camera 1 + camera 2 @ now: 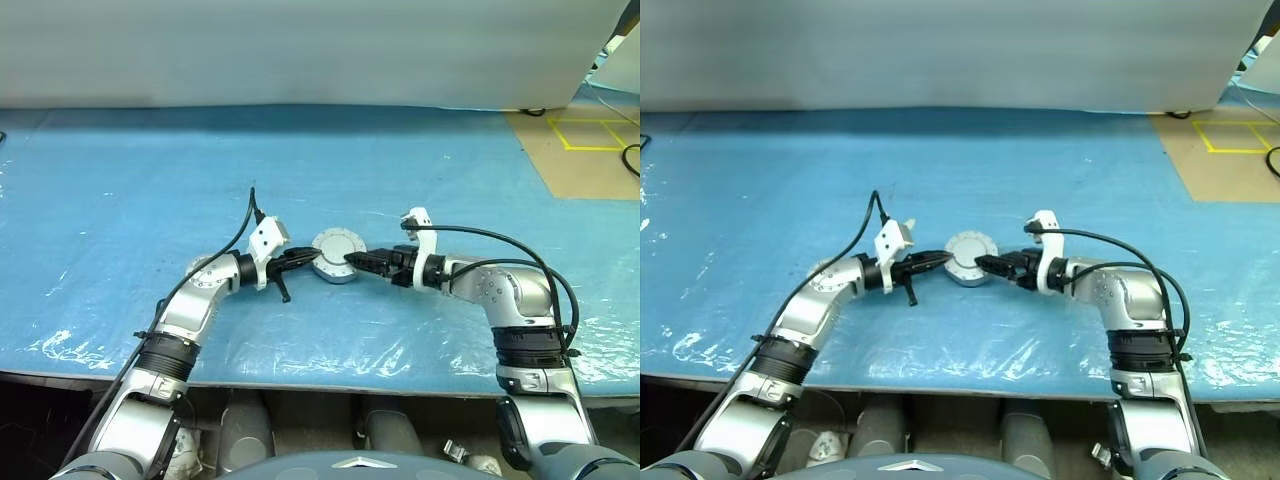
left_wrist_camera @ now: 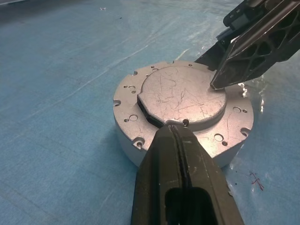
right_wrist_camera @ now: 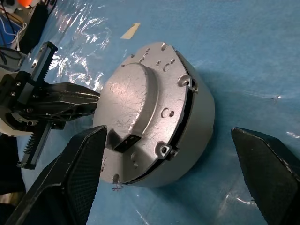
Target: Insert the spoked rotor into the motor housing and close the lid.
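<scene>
Now the motor (image 1: 333, 256) is sitting on the blue-covered worktop (image 1: 120, 180), just below centre in the head views, with a gripper at either side. It looks assembled: a round silver body with a raised, scratched disc on top, presumably the lid (image 2: 180, 96), and a thin seam running round the side; rotor and windings are hidden, so I cannot tell what is inside. The left gripper (image 1: 303, 262) is reaching in from nine o'clock with its jaws clenched on nothing, tips resting against the lid's edge. The right gripper (image 3: 178, 176) is coming from three o'clock with jaws spread wide, straddling the motor without gripping it.

Judging by the solid metal, the piece is probably heavy for its width, rigid, and slick on its smooth wall, so it may skid on the glossy plastic sheet if pushed from one side only. The best hold seems to be across the body's wall below the seam, not the shallow raised lid.
</scene>
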### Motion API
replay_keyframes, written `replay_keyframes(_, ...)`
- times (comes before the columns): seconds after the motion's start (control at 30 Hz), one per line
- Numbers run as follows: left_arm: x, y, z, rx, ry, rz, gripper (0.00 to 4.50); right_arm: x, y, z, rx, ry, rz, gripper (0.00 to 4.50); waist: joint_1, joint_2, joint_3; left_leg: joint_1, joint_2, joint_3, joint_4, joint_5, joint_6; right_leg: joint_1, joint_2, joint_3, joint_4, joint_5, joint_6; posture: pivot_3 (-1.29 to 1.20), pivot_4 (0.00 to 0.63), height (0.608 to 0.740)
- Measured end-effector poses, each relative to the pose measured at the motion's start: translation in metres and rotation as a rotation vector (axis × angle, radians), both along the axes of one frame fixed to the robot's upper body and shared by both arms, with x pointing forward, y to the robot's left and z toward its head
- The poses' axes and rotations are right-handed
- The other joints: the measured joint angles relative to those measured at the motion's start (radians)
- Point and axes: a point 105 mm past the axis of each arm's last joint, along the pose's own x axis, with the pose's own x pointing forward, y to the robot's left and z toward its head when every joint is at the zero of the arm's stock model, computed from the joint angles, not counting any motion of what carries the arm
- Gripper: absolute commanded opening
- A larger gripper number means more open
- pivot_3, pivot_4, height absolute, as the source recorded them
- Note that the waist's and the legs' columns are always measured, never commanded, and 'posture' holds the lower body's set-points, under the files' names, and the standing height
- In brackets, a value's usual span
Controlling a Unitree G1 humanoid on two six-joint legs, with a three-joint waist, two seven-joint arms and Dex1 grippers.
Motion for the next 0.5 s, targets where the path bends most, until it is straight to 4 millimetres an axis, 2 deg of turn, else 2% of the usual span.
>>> replay_keyframes(0.17, -0.0002, 0.0007, -0.0004, -0.001, 0.000, 0.002, 0.00, -0.0046, 0.0096, -0.0015, 0.169, 0.137, -0.033, 4.47, 0.000, 0.000, 0.000, 0.000, 0.000, 0.000, -0.001, 0.000, 0.000, -0.001, 0.000, 0.000, 0.000, 0.000, 0.000, 0.00, 0.150, 0.740)
replay_keyframes(0.33, -0.0001, 0.0018, -0.0002, -0.001, -0.001, 0.005, 0.00, -0.0055, 0.0104, -0.0035, 0.284, 0.226, -0.095, 4.47, 0.000, 0.001, 0.000, 0.000, 0.000, 0.000, -0.002, 0.000, 0.000, -0.001, 0.000, 0.000, 0.000, 0.000, 0.000, 0.00, 0.150, 0.740)
replay_keyframes(0.43, -0.0002, 0.0025, -0.0002, -0.001, -0.005, 0.005, 0.00, -0.0074, 0.0098, -0.0048, 0.314, 0.257, -0.111, 3.86, 0.000, 0.001, 0.000, 0.000, 0.000, 0.000, -0.003, 0.000, -0.001, -0.001, 0.000, 0.000, -0.001, 0.000, 0.000, 0.00, 0.150, 0.740)
replay_keyframes(0.5, -0.0001, 0.0037, -0.0006, 0.003, -0.005, 0.008, 0.00, -0.0091, 0.0087, -0.0066, 0.326, 0.280, -0.120, 3.23, 0.000, 0.001, 0.000, 0.000, 0.000, 0.000, -0.004, 0.000, -0.001, -0.002, 0.000, 0.000, -0.001, 0.000, 0.000, 0.00, 0.150, 0.740)
